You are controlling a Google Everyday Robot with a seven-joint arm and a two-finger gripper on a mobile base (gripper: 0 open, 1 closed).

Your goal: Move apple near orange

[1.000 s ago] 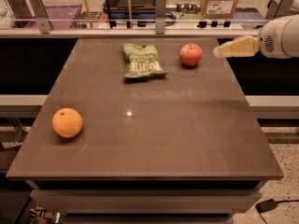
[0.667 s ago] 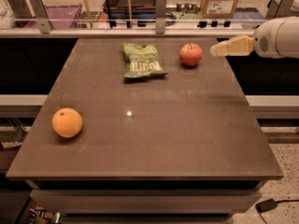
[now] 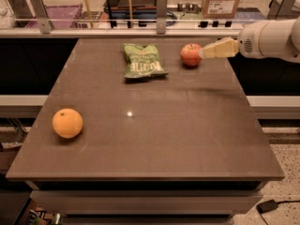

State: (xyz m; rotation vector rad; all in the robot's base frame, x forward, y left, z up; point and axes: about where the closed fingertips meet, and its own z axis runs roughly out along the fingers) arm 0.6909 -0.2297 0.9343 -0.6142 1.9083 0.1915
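The gripper (image 3: 205, 53) reaches in over the right edge of the table (image 3: 187, 130), close to the far right corner, its tip just beside or touching the right side of the apple (image 3: 190, 55); whether it is open or closed cannot be told from this view, and it does not appear to have hold of anything; the apple sits on the tabletop near the far edge, to the right of a green chip bag (image 3: 142, 61) lying near the middle of that edge; the orange (image 3: 67, 123) rests by the left edge toward the near left corner, well apart from the apple, with most of the tabletop between them; by this showing the task is only at its beginning: the approach to the apple looks about complete, while the grasp, the carry across toward the near left corner, and the setting-down beside the orange are all left to do.
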